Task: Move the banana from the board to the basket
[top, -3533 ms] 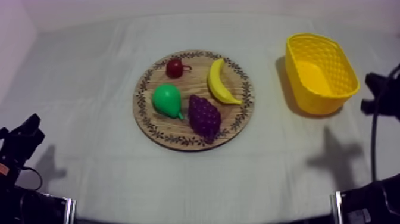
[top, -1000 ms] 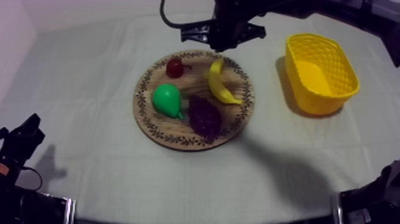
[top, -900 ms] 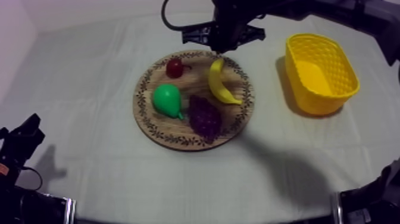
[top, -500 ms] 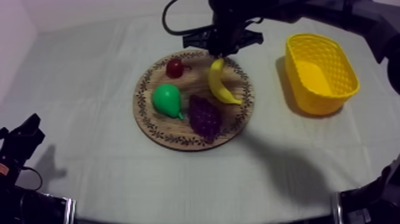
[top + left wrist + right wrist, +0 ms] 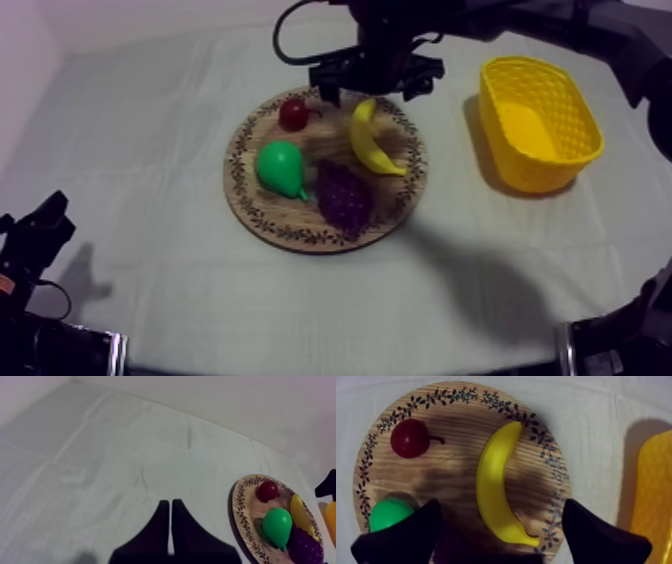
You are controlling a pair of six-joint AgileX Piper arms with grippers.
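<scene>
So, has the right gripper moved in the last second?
Yes. The right gripper has shifted from just beyond the wooden board's far rim to above that rim, by the banana's far tip, fingers open.

place: robot test lab | signs: counter (image 5: 140, 170) under plain grey-white cloth; bare pale wall (image 5: 225, 401) behind it; black robot left arm (image 5: 30, 250) and right arm (image 5: 560, 20); toy fruit (image 5: 280, 168) on wooden board (image 5: 300, 236)
</scene>
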